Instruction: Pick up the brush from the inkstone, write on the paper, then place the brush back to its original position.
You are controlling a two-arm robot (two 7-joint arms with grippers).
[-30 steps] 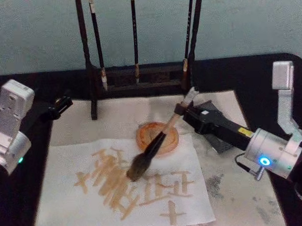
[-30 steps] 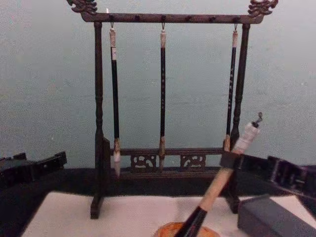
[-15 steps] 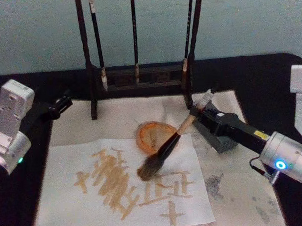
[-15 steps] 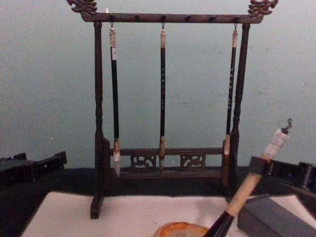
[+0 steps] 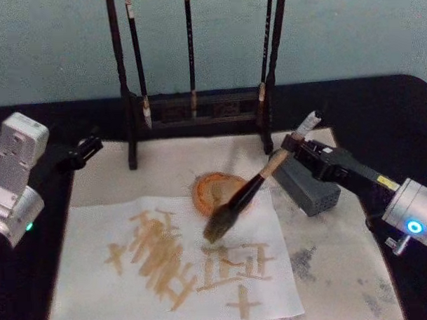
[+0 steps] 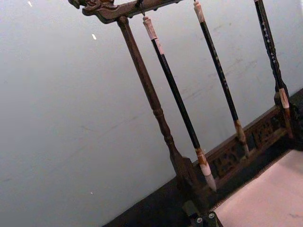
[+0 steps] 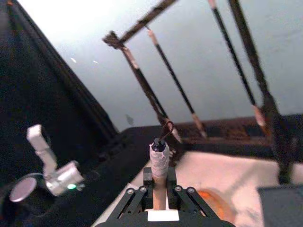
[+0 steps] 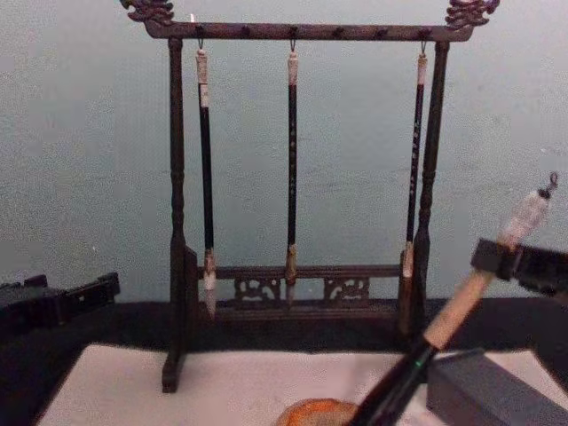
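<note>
The brush [image 5: 251,192] is pinched just below its whitish top end between the closed jaws of our right gripper [image 5: 293,144], slanting down and left so its bristles hang over the paper [image 5: 92,290] beside the orange dish [image 5: 206,191], while our left gripper [image 5: 87,146] sits parked left of the paper.

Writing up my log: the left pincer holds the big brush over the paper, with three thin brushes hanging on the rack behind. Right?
No: the head view shows the right pincer gripping the brush; the left pincer is parked on the left side. The rest holds.
</note>
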